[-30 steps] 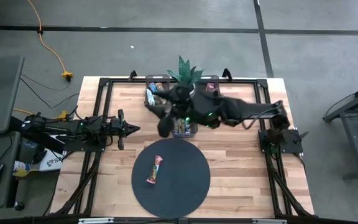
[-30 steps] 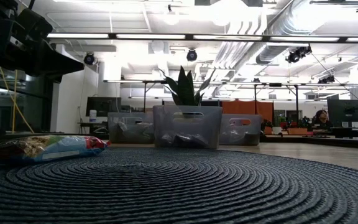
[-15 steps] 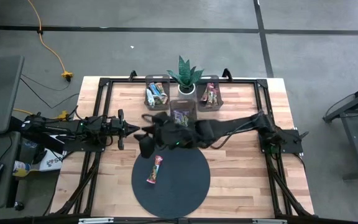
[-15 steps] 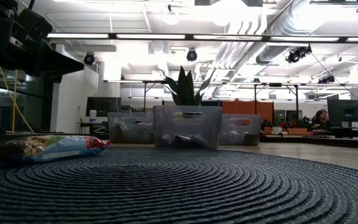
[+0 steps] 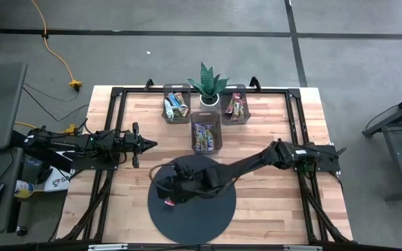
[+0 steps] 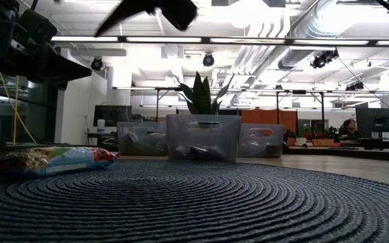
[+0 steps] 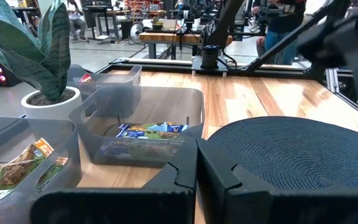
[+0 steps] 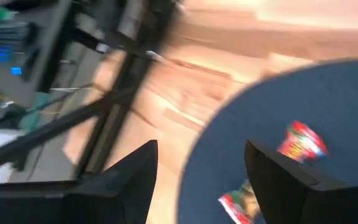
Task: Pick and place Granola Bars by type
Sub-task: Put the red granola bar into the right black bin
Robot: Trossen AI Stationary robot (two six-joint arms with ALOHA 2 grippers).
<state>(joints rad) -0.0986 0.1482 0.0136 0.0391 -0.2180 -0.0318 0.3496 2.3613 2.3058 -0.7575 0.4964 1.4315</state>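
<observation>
Right pincer (image 5: pixel 167 189) swung from bins down to bar (image 5: pixel 169 202) on mat, lower centre; fingers spread, pickup expected next.

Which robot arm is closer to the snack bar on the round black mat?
The right. Its open end effector hangs right over the snack bar on the mat. The left end effector, shut, waits off the mat, near the table's left side.
</observation>
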